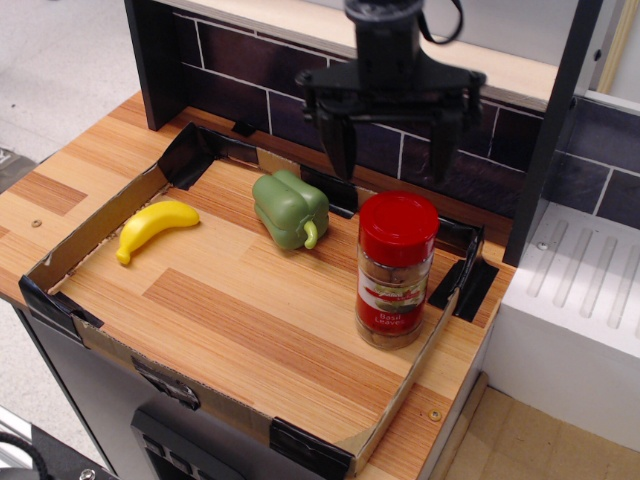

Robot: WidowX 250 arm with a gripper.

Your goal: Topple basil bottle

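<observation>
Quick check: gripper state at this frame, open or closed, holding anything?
Gripper: open, fingers spread wide, holding nothing; it hangs above and behind the upright basil bottle, not touching it.

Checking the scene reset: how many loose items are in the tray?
3. Banana at the left, green pepper mid-back, basil bottle upright at the right, below the open gripper. Nothing looks hidden.
</observation>
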